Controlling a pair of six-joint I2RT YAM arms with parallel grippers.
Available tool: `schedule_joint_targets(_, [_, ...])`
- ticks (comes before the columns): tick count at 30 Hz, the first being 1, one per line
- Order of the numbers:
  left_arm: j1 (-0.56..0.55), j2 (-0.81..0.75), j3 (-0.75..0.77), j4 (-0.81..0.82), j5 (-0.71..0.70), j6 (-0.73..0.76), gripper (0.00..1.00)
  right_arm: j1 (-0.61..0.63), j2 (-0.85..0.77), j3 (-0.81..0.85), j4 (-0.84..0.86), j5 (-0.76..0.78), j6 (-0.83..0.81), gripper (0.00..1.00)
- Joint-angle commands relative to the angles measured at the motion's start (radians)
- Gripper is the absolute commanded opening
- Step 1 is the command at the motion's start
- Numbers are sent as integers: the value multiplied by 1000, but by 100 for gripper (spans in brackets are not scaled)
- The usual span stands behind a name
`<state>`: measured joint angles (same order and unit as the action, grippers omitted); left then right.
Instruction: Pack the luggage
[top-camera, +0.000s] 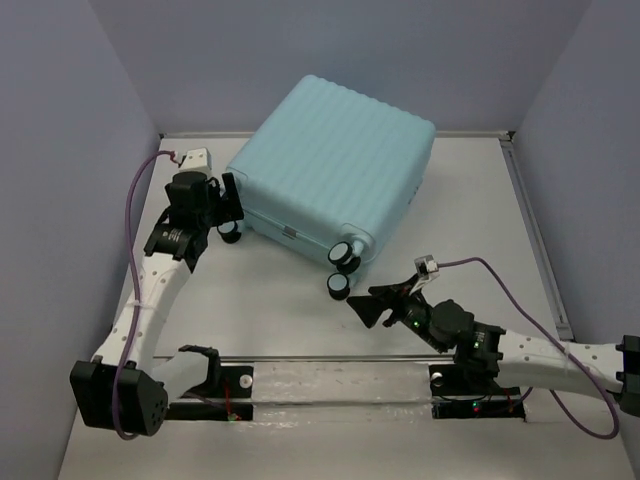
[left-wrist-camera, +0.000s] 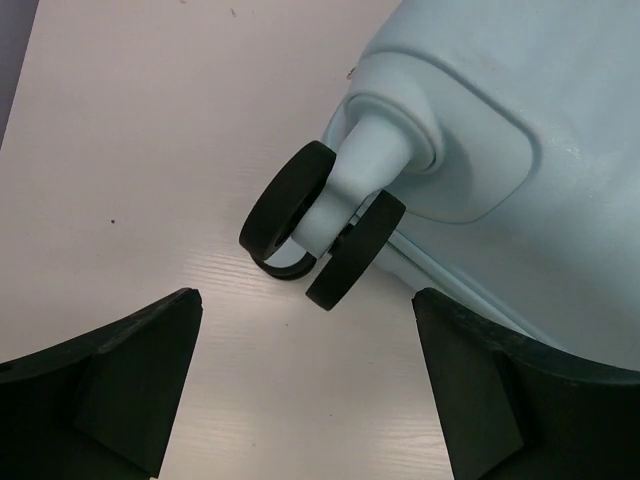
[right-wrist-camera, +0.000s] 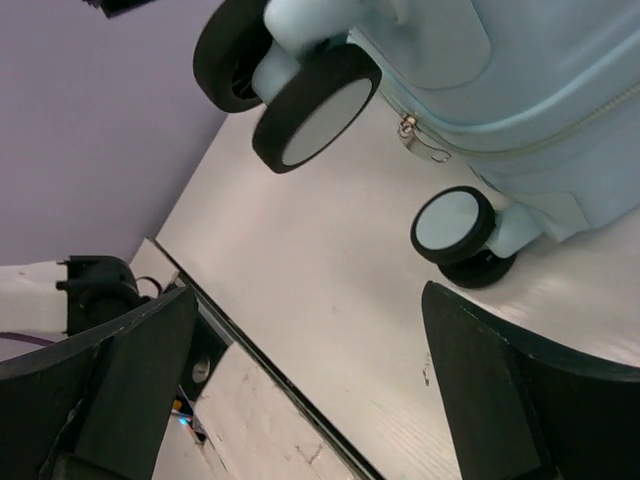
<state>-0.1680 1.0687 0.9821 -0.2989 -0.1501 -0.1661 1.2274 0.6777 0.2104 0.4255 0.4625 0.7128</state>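
Top external view: the large pale aqua hard-shell suitcase (top-camera: 335, 165) lies flat and closed on the pale wood-grain counter (top-camera: 270, 320), towards the far middle, with one ribbed shell facing up. It sits turned at an angle. Its wheel end faces the near left, towards the arms, and its opposite end points to the far right, close to the back wall (top-camera: 330, 40). From above the outline looks almost square, so its long axis is hard to judge.

The small black spinner wheels (top-camera: 341, 270) stick out at the near corner, and another wheel (top-camera: 228, 232) shows at the left corner. The inside, and whatever lies under the case, is hidden.

The left pincer (top-camera: 233, 203) sits just beside the left corner of the suitcase. In the left wrist view, the left pincer (left-wrist-camera: 305, 300) has its black fingers (left-wrist-camera: 140, 375) spread wide apart, holding nothing. A twin wheel (left-wrist-camera: 320, 225) on its aqua stem stands just ahead of the gap, and the picture edge cuts off the shell.

The right pincer (top-camera: 368, 310) hovers near the near-corner wheels, apart from them. In the right wrist view, the right pincer (right-wrist-camera: 308, 295) is also spread and holds nothing. That view is tilted and shows two wheels (right-wrist-camera: 455, 225), the zip seam and a small metal zip pull (right-wrist-camera: 410, 128). Most of the shell falls outside the frame.

A stretch of counter lies between the wheels and the metal rail (top-camera: 330, 385) at the near edge. More counter shows to the right of the case, up to the side wall (top-camera: 590, 150).
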Motion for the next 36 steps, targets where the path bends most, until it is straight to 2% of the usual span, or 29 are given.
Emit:
schedule_joint_targets(1, [4,65,64,21,18,82,99,7,-40,3,-188,-16,-29,100])
schedule_joint_targets(12, [4,214,178,37,18,126,99,7,23,3,-197,-32,-29,100])
schedule_joint_targets(18, [4,252,161,40,52,131,99,7,28,0,-202,-9,-26,100])
schedule_joint_targets(22, [4,254,144,47,87,122,93,7,2,3,-243,38,-21,99])
schedule_joint_targets(25, [4,258,135,52,116,126,76,7,-23,24,-304,71,-22,99])
schedule_joint_targets(26, [4,258,133,55,132,126,65,-2,-29,30,-318,86,-21,99])
schedule_joint_targets(28, [4,263,135,60,145,125,48,-14,-30,52,-362,96,-19,99])
schedule_joint_targets(29, [4,266,136,61,182,120,31,-23,-32,60,-375,99,-21,99])
schedule_joint_targets(31, [4,270,135,64,228,116,6,-73,-32,73,-408,96,-29,97])
schedule_joint_targets(33, [4,267,119,72,276,100,6,-124,-35,93,-422,68,-49,92])
schedule_joint_targets(34, [4,266,109,79,293,94,6,-187,-36,99,-422,53,-53,89])
schedule_joint_targets(36, [4,251,78,98,357,74,6,-256,-49,119,-461,2,-76,68])
